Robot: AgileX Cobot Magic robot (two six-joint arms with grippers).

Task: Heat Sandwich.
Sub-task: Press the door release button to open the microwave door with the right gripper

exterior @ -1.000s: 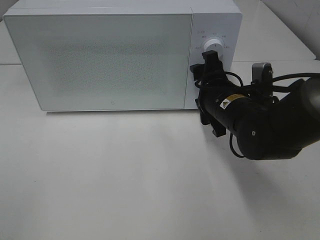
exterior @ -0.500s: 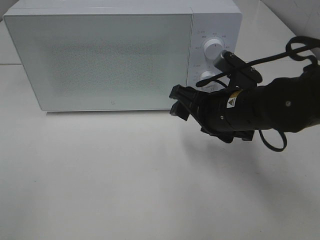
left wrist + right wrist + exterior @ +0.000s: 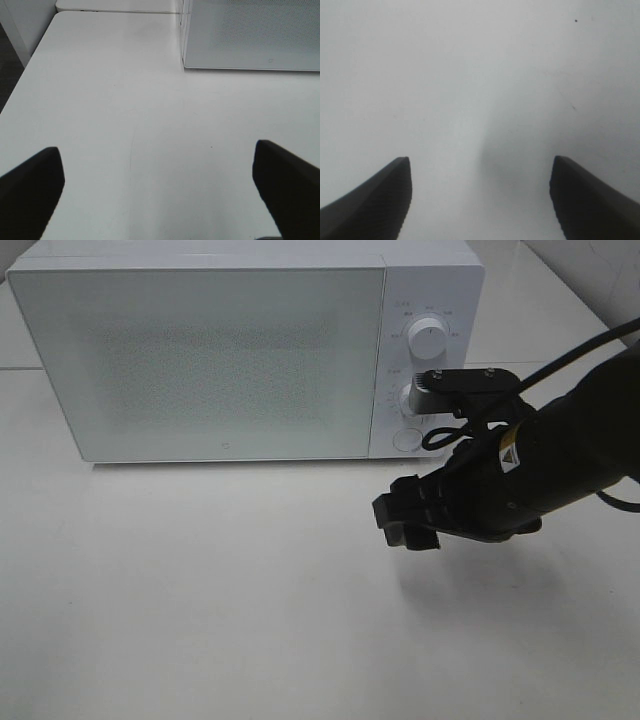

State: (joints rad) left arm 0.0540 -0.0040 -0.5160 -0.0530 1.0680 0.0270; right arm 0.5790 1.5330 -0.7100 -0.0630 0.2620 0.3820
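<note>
Over the table before the microwave, the right gripper has been withdrawn from the lower knob, jaws wide and empty (the left gripper likewise); the timer is judged set.

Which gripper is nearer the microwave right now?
Right. The right gripper hovers over the table just in front of the microwave, at its control panel end. The left gripper is outside the high view; its wrist camera shows the microwave's lower corner farther off.

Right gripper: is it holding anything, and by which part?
Nothing is held. The right gripper hangs open above the white table; the left gripper is open and empty too.
</note>
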